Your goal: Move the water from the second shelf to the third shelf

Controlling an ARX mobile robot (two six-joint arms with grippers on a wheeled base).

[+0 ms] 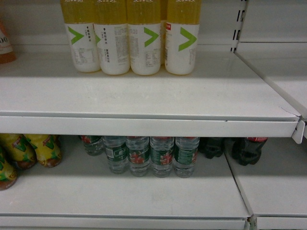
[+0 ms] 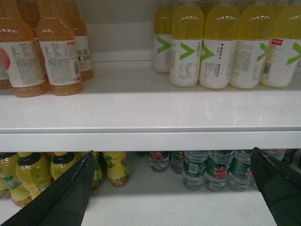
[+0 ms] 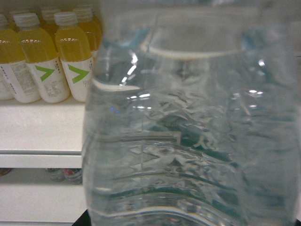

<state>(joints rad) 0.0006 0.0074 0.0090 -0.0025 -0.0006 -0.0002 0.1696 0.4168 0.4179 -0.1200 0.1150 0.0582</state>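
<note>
Right wrist view is filled by a clear ribbed water bottle (image 3: 188, 141), very close to the lens, green label seen through it. Judged: right end effector is grasping this bottle, though its fingertips only just show at the bottom corners, so strictly cannot tell. Bottle sits level with the upper shelf (image 3: 37, 127) edge, so it looks lifted off the lower shelf and not yet set down. Pick likely done; place on the upper shelf left. Head view shows no arm or carried bottle.

Left end effector (image 2: 174, 188): two dark fingers (image 2: 66, 197) spread wide at the bottom of its wrist view, released, grasping nothing, hovering in front of the lower shelf (image 1: 120, 196).

Counts, head view:
- remaining water bottles (image 1: 151, 155) on lower shelf: four in front row, at least one more behind on the left.
- yellow drink bottles with white labels and green chevrons (image 1: 129, 38) on upper shelf: four in front.
- dark cola bottles (image 1: 240, 148): at least two, right of the water.
- yellow-wrapped bottles (image 1: 29, 151): about three, lower left.

Left wrist view adds orange drink bottles (image 2: 47, 56), three or more, upper shelf left.
</note>
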